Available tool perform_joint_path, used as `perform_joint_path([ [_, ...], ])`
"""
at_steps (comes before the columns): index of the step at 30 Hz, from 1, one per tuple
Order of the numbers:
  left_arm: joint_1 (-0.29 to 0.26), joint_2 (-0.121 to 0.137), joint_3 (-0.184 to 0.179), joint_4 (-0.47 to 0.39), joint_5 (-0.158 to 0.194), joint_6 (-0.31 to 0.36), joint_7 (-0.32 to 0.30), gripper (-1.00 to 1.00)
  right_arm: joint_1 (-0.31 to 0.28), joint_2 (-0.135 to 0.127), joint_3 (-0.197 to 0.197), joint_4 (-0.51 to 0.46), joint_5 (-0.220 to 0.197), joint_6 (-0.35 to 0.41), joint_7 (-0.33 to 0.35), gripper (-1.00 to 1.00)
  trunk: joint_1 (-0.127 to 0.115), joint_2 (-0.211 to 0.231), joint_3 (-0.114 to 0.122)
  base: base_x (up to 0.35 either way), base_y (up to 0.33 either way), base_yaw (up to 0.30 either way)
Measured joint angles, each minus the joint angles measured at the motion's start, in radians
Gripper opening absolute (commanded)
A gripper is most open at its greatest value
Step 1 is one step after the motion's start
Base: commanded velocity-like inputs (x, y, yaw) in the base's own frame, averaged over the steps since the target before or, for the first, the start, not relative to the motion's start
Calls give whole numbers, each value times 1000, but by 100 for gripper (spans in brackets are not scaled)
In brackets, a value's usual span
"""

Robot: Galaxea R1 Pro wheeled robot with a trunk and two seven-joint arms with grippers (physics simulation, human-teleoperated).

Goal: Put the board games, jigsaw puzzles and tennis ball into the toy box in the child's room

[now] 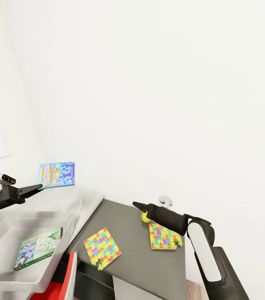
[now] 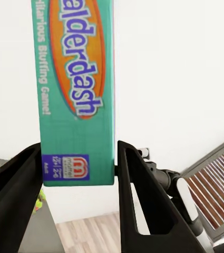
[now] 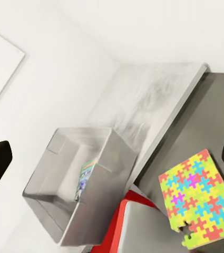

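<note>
My left gripper (image 1: 35, 188) is shut on a blue and teal board game (image 1: 57, 174), held upright in the air above the far side of the light grey toy box (image 1: 3, 239). In the left wrist view the game (image 2: 77, 79) sits between both black fingers (image 2: 130, 179). A green board game (image 1: 38, 248) lies flat inside the toy box (image 3: 98, 205). On the dark table (image 1: 128, 233) lie two jigsaw puzzles (image 1: 102, 248) (image 1: 164, 236) and the tennis ball (image 1: 144, 217). My right gripper (image 1: 137, 204) hovers open in the air, pointing toward the toy box.
A red object (image 1: 59, 287) stands below the toy box at the table's near edge. A pale grey ledge (image 1: 80, 200) runs along the white wall behind the box. Wood floor (image 2: 90, 232) shows below the table.
</note>
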Motion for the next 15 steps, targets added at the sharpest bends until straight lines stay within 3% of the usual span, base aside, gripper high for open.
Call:
perform_joint_path([
  [4, 0, 0, 0, 0, 0, 0, 0, -100, 0, 0, 0, 0, 0, 0, 0, 100, 0, 0, 0, 180, 2, 0],
  [15, 0, 0, 0, 0, 1, -1, 0, -100, 0, 0, 0, 0, 0, 0, 0, 100, 1, 0, 0, 11, 0, 0],
])
